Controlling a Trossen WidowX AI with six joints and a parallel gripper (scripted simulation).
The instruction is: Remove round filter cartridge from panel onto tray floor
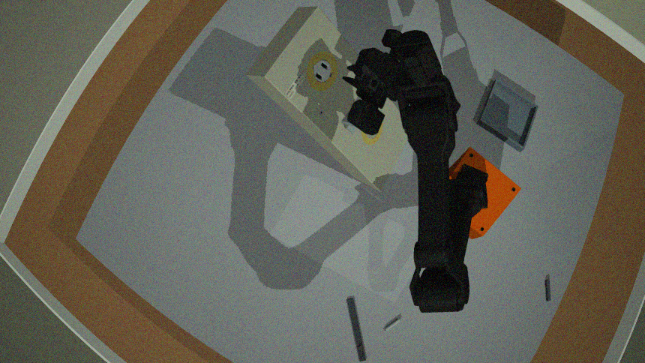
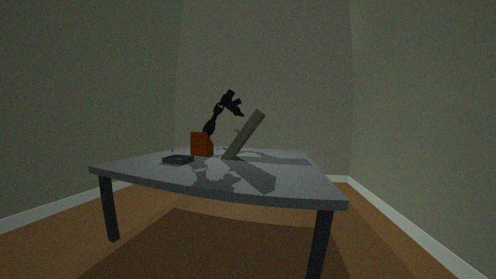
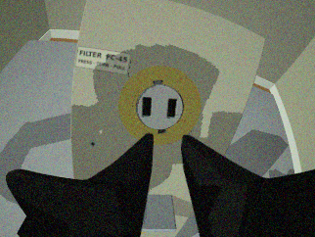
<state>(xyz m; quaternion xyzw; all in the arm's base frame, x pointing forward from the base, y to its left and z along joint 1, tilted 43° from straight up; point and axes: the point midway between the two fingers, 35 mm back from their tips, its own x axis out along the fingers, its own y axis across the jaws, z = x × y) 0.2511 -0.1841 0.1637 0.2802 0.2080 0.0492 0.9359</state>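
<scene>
"In front of my gripper (image 1: 346, 73) (image 2: 243, 116) (image 3: 167, 139), what have you got?"

"The service panel (image 1: 280, 67) (image 2: 244, 134) (image 3: 171, 24), leaning back. The filter cartridge (image 1: 322, 71) (image 3: 159, 107) sits in it, just beyond my fingertips inside a yellow ring (image 1: 310, 77) (image 3: 128, 108), its two slots facing me."

"Holding anything?"

"Nothing. The fingers stand fairly narrow, a small gap between them, and I see them apart from the cartridge."

"So how far along are we?"

"Early, I'd say: the approach. Gripping, freeing, carrying, setting down and backing off are all left. The label (image 1: 294, 86) (image 3: 104, 60) beside the ring reads 'FILTER FC-45'; the small line under it looks like press, turn, pull, but it's blurred. I'd guess the tips go into the slots first, and they'd need lining up."

"Where does it end up?"

"In the tray (image 1: 484, 124) (image 2: 177, 159), behind the gripper, past the arm and near the orange base (image 1: 499, 191) (image 2: 201, 143). I see no cartridge in it."

"Anything in the way?"

"A grey flap-like piece (image 1: 348, 124) (image 2: 237, 131) sticks out of the panel below the gripper. I'd swing wide of that. The dark bar (image 1: 355, 327) on the table is well apart."
</scene>
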